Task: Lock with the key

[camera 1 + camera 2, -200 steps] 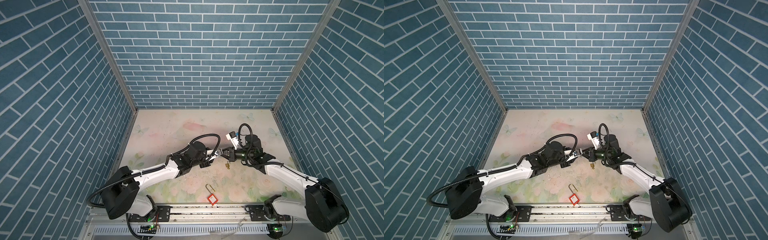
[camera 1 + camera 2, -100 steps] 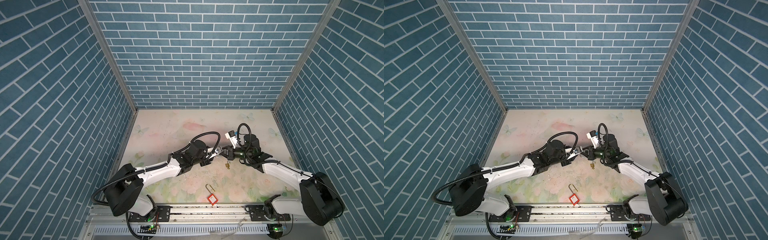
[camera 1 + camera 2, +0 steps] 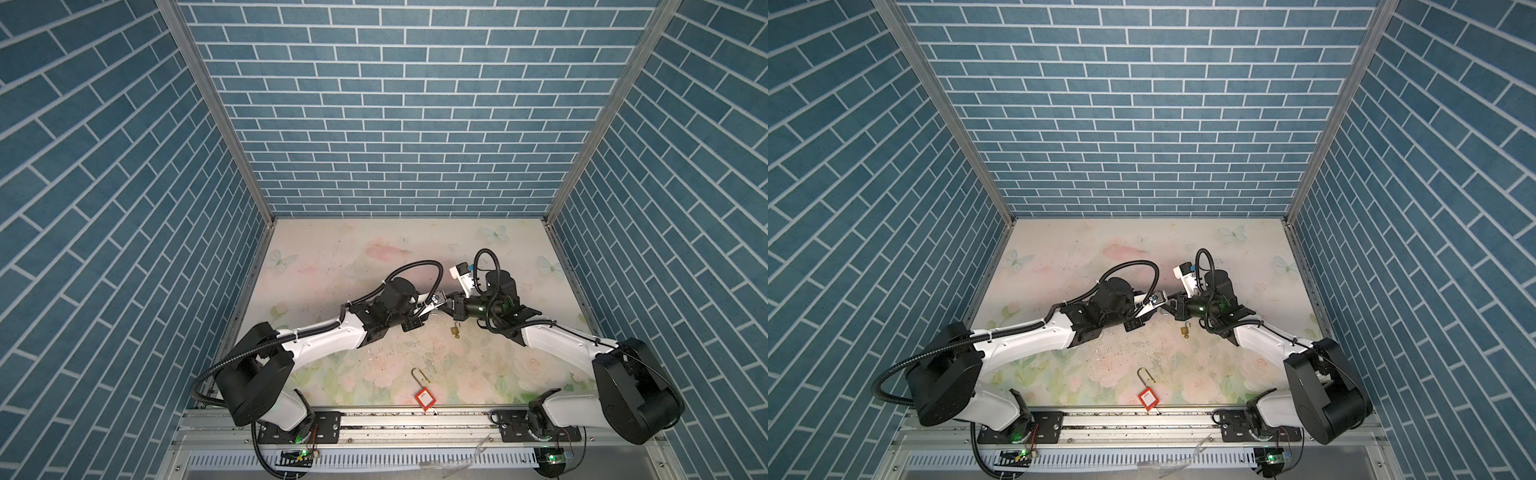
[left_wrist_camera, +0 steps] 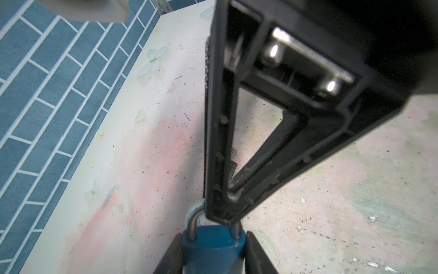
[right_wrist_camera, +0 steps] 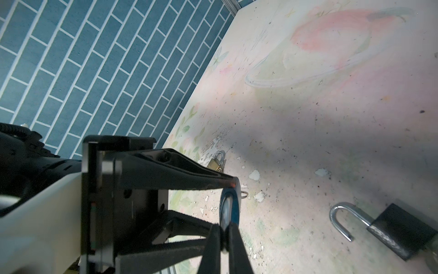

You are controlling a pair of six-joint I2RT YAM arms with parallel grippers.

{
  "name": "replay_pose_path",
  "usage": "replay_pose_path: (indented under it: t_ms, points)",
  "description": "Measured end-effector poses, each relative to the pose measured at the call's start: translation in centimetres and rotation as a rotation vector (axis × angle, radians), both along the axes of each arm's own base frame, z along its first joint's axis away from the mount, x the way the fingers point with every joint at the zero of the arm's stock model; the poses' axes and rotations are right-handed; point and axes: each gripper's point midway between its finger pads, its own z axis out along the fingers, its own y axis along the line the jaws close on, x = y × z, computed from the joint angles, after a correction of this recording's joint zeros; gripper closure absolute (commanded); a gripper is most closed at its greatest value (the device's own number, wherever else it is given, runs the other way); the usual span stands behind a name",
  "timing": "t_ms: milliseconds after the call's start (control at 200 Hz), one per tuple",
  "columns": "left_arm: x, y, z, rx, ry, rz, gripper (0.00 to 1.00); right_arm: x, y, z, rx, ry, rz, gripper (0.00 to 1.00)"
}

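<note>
Your left gripper [image 4: 213, 251] clamps the blue padlock [image 4: 213, 237] by its body, holding it above the middle of the floral table [image 3: 332, 257]. Your right gripper [image 5: 224, 237] is pinched tight, its tips against the padlock's shackle end. You cannot tell whether the key sits between them. On the table lie a brass padlock [image 3: 455, 331], a red padlock [image 3: 424, 397] near the front rail, and a black padlock [image 5: 400, 233] with its shackle open.

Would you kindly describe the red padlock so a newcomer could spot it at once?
Find the metal rail along the front edge. Just behind its middle, on the flowered tabletop, lies the red padlock. It alone is red, with a long thin shackle; the brass padlock farther back is small.
</note>
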Motion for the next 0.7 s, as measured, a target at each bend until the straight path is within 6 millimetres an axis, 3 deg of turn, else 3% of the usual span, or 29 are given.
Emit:
replay_pose_path:
  t_ms: [135, 235, 345, 430, 550, 625, 700]
  points:
    - [0.5, -0.4, 1.1, -0.056, -0.021, 0.019, 1.00, 0.6, -0.5, 1.5, -0.019, -0.006, -0.018, 0.79]
    - [0.5, -1.4, 4.0, -0.179, -0.078, 0.027, 1.00, 1.0, -1.2, 3.6, -0.022, -0.017, -0.028, 0.63]
    - [0.1, -1.4, 7.3, -0.314, -0.113, 0.055, 1.00, 1.6, -2.6, 6.9, -0.008, -0.075, -0.057, 0.51]
    - [0.2, -0.8, 8.3, -0.384, -0.097, 0.111, 1.00, 1.6, -3.6, 9.9, 0.014, -0.158, -0.089, 0.47]
    - [0.9, 0.4, 7.7, -0.443, -0.021, 0.223, 1.00, 0.8, -4.9, 13.4, 0.052, -0.294, -0.131, 0.45]
    - [1.5, 1.0, 7.3, -0.493, 0.044, 0.303, 1.00, -0.2, -5.5, 14.3, 0.082, -0.362, -0.146, 0.45]
    - [2.1, 1.7, 7.4, -0.578, 0.125, 0.396, 1.00, -1.0, -5.9, 13.7, 0.104, -0.408, -0.155, 0.46]
